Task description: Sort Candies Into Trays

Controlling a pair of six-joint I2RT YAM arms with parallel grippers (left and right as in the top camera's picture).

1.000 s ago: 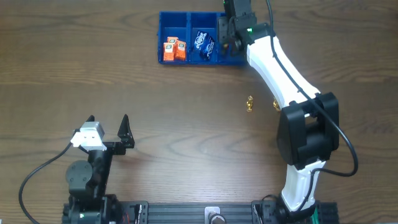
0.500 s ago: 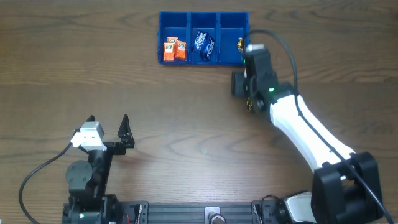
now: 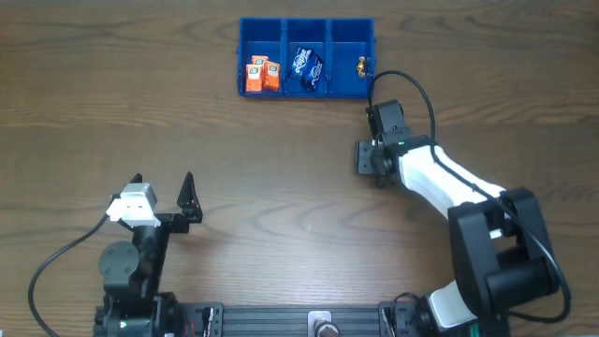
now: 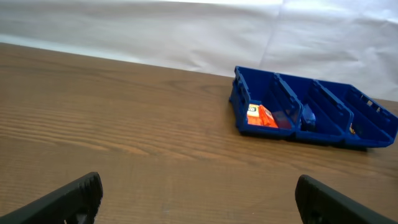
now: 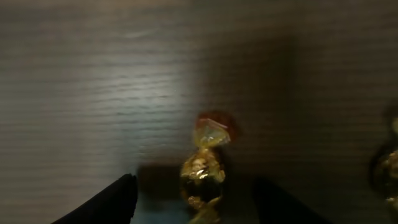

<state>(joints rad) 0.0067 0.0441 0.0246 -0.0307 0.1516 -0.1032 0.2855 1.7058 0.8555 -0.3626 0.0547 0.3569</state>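
Observation:
A blue three-bin tray (image 3: 281,95) stands at the far middle of the table. Its left bin holds orange candies (image 3: 262,75), the middle bin a blue-wrapped candy (image 3: 306,67), the right bin a gold candy (image 3: 361,65). My right gripper (image 3: 372,161) is down at the table in front of the tray's right end. In the right wrist view it (image 5: 196,202) stands open with a gold-wrapped candy (image 5: 203,167) lying between its fingers. A second gold candy (image 5: 389,167) lies close beside. My left gripper (image 3: 164,187) is open and holds nothing, near the front left.
The left wrist view looks across bare wooden table toward the tray (image 4: 239,106), with a white sheet behind. Wide free room lies between the left gripper and the tray. The right arm's white link (image 3: 440,183) stretches over the table right of centre.
The right gripper left the tray's right bin, where a gold candy now lies, and came down toward the table around a loose gold candy. The left arm stayed still.

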